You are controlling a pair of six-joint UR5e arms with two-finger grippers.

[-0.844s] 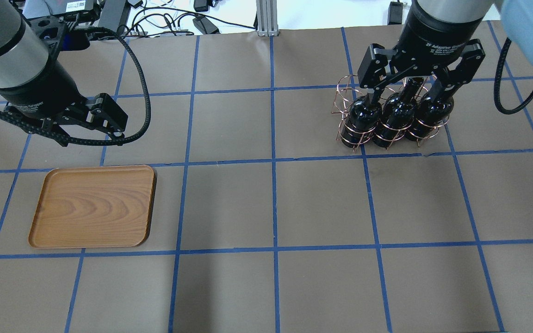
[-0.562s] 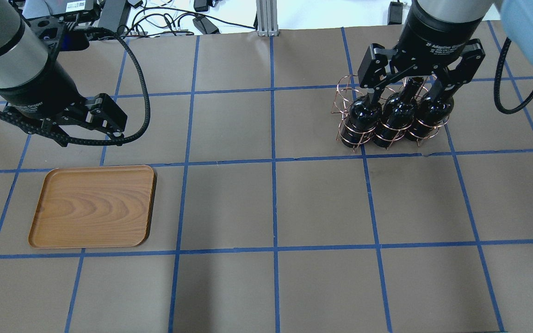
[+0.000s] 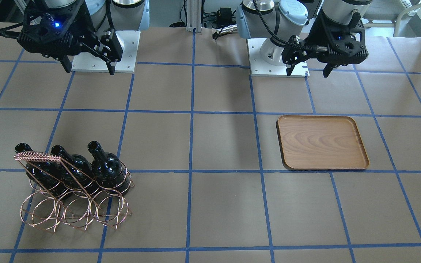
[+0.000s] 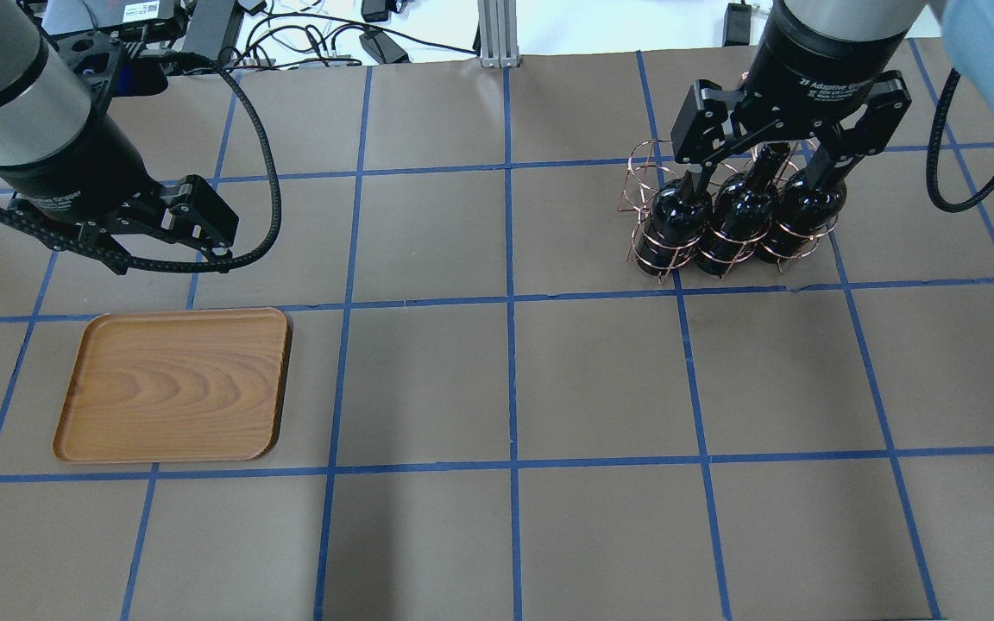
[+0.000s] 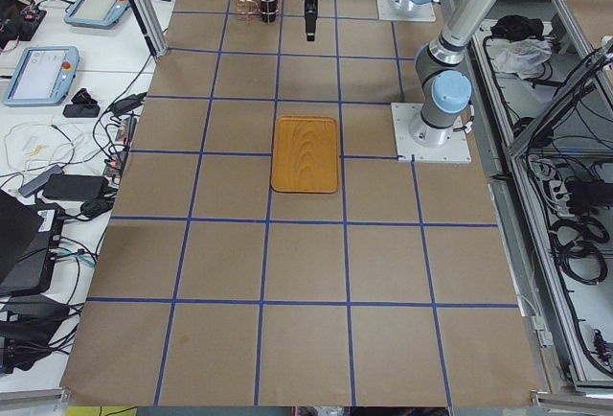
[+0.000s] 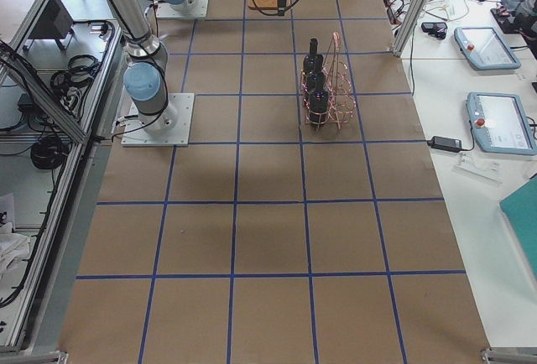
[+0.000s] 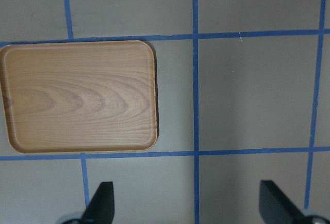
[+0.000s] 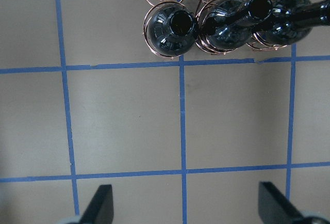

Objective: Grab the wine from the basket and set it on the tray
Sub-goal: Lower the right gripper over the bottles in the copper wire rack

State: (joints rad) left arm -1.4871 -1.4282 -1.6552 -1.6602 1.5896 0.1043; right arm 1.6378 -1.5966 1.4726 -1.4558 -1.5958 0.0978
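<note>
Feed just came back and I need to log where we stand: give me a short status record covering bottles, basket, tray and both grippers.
bottles: three, black, upright, all in the basket
basket: copper wire, on the robot's right side; the ring row nearer the robot is filled, the other row is empty
tray: wooden, empty, on the robot's left side
right gripper: open, holding nothing, raised, on the robot's side of the bottles and around none of them
left gripper: open, holding nothing, raised, on the robot's side of the tray
progress: no bottle taken out yet
</note>
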